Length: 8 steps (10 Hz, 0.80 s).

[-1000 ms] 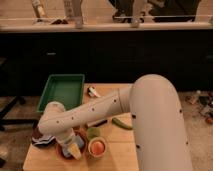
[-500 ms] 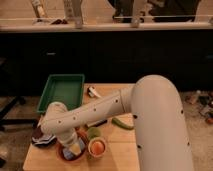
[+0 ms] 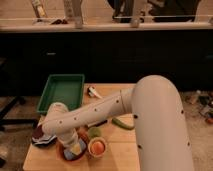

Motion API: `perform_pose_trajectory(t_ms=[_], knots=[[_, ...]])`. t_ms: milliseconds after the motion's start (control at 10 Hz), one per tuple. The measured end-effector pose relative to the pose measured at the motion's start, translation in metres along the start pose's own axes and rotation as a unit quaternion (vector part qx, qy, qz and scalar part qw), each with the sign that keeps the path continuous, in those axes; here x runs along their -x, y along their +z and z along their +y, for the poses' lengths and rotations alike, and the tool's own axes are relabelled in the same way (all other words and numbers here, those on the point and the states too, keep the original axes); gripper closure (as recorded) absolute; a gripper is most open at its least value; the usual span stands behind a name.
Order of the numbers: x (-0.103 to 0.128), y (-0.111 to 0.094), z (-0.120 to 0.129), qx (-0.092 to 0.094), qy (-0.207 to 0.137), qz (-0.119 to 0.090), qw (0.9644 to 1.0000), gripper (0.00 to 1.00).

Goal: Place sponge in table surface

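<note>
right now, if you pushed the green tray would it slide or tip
Probably slides: the green tray sits low, wide, flat on the table. Likely light, since it looks empty. The shut claw is among the bowls, clear of it.

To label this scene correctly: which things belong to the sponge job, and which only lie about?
Job: gripper, shut, low at the table's near left; sponge beneath it; table surface.
Lying about: green tray; orange bowl; long green item.

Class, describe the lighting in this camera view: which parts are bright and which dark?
Camera view: warm light falls on the arm and table; the cabinets behind are near black; the gripper, shut low over the bowls at the table's left, looks dimmer under the arm; no glare on the tray.
</note>
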Motion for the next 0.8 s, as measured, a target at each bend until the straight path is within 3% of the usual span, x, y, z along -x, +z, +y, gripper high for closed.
perform_pose_trajectory(t_ms=[400,800], knots=[[0.005,-0.02,-0.002,-0.02,-0.009,0.012,0.9997,1.0],[0.021,-0.064,-0.006,-0.063,-0.032,0.023,0.9972,1.0]])
